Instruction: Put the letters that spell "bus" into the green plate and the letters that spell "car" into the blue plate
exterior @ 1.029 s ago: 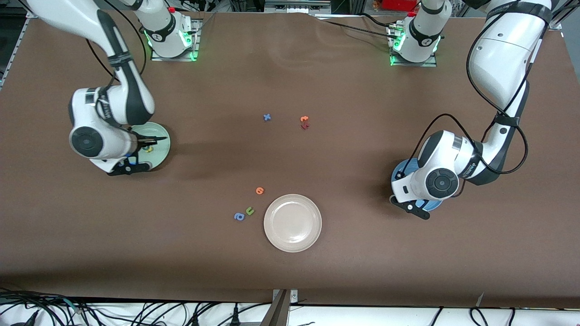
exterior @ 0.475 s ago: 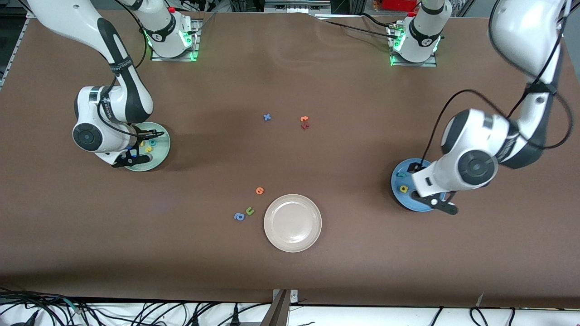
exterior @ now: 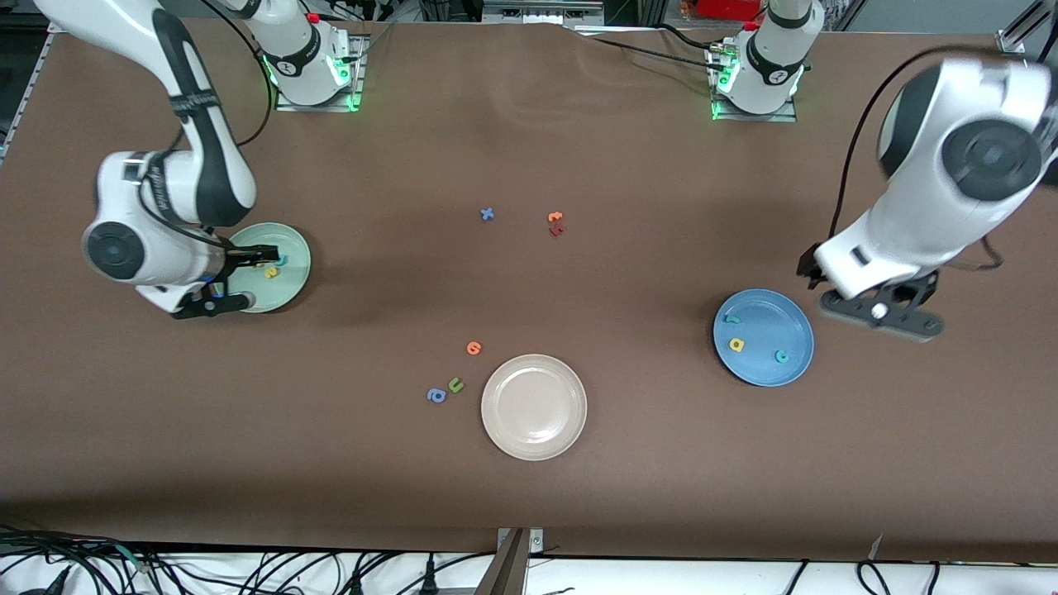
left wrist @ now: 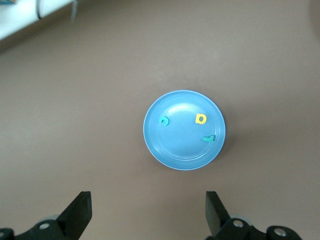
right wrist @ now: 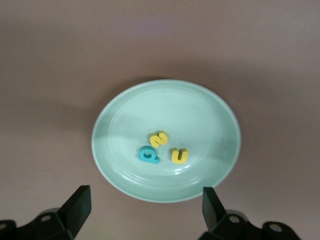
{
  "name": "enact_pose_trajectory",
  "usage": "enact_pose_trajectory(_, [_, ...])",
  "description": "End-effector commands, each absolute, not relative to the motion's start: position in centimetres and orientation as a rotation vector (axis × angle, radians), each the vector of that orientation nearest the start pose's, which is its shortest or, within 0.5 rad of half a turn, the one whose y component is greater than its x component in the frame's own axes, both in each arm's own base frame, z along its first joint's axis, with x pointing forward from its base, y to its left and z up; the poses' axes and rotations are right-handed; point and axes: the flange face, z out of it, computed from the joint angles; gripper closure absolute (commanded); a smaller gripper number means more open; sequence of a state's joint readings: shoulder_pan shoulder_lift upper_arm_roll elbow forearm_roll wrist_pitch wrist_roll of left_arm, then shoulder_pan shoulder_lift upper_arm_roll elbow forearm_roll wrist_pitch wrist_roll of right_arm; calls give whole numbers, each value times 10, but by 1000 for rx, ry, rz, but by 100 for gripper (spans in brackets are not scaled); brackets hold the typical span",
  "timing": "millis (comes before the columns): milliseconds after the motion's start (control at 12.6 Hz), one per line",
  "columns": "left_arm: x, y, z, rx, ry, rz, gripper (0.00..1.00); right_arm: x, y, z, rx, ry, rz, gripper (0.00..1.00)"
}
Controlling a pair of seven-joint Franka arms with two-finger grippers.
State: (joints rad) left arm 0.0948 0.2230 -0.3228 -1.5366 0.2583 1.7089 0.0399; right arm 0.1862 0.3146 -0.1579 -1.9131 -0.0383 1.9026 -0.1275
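Note:
The green plate (exterior: 291, 281) (right wrist: 200, 117) stands toward the right arm's end of the table. In it lie the yellow s (right wrist: 159, 138), the teal b (right wrist: 148, 155) and the yellow u (right wrist: 180, 156). My right gripper (exterior: 216, 302) (right wrist: 145, 207) hangs open and empty over the plate's rim. The blue plate (exterior: 773, 322) (left wrist: 180, 147) holds the teal c (left wrist: 163, 120), the yellow a (left wrist: 201, 119) and the teal r (left wrist: 209, 138). My left gripper (exterior: 880, 312) (left wrist: 147, 212) is open and empty, raised over the bare table beside the blue plate.
A beige plate (exterior: 534, 406) sits mid-table, nearer the front camera. Beside it lie an orange letter (exterior: 474, 348), a green u (exterior: 455, 384) and a blue rounded letter (exterior: 436, 396). Farther off are a blue x (exterior: 488, 214), an orange letter (exterior: 555, 217) and a dark red one (exterior: 556, 230).
Both grippers opened and lifted. The left arm swung off the blue plate toward its end of the table, uncovering the three letters. The right arm stayed over the green plate's rim.

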Motion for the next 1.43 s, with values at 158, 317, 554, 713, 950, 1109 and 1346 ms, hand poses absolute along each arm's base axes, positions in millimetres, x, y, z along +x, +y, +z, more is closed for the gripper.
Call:
enact_pose_trajectory(158, [575, -75, 590, -3064, 320, -71, 0, 615, 25, 447, -3156, -199, 454, 1])
enact_pose_trajectory(317, [570, -71, 595, -3069, 293, -82, 0, 612, 25, 503, -3173, -160, 338, 1])
enact_pose_trajectory(554, [561, -72, 602, -3104, 239, -93, 0, 598, 21, 553, -3173, -153, 201, 1])
enact_pose_trajectory(713, [557, -86, 605, -3098, 188, -101, 0, 594, 16, 561, -3177, -144, 172, 1])
enact_pose_trajectory(950, [557, -77, 608, -3095, 168, -97, 0, 583, 6, 565, -3172, -130, 108, 1])
enact_pose_trajectory(1109, [554, -76, 615, -3098, 165, -115, 0, 583, 6, 566, -3175, -131, 113, 1])
enact_pose_trajectory(1346, [554, -66, 617, -3110, 135, -118, 0, 583, 8, 568, -3173, -140, 111, 1])
